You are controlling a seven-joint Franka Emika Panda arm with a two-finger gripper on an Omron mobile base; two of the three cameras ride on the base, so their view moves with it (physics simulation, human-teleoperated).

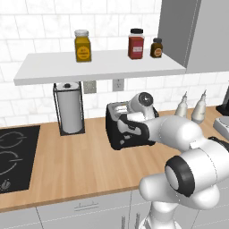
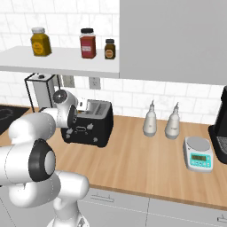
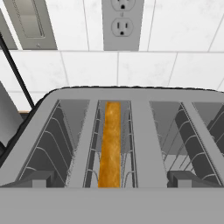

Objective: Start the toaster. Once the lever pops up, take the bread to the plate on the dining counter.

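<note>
The black toaster (image 2: 91, 128) with its silver slotted top stands on the wood wall counter (image 1: 80, 165), partly hidden by my arm in the left base view (image 1: 114, 134). My gripper (image 2: 84, 106) hovers just above its top, pointing down at it. In the hand view the bread (image 3: 109, 144), a thin golden-brown slice, stands on edge deep in the second slot from the left. My gripper (image 3: 112, 180) is open, its fingertips (image 3: 37, 178) wide apart on either side of that slot and holding nothing. The plate and the dining counter are out of view.
A paper towel stand (image 1: 70, 107) is left of the toaster, with a black cooktop (image 1: 13, 156) beyond it. A shelf (image 1: 98, 65) with jars hangs overhead. Two pale bottles (image 2: 150, 120), a small scale (image 2: 198, 154) and a dark coffee machine (image 2: 221, 128) stand to the right.
</note>
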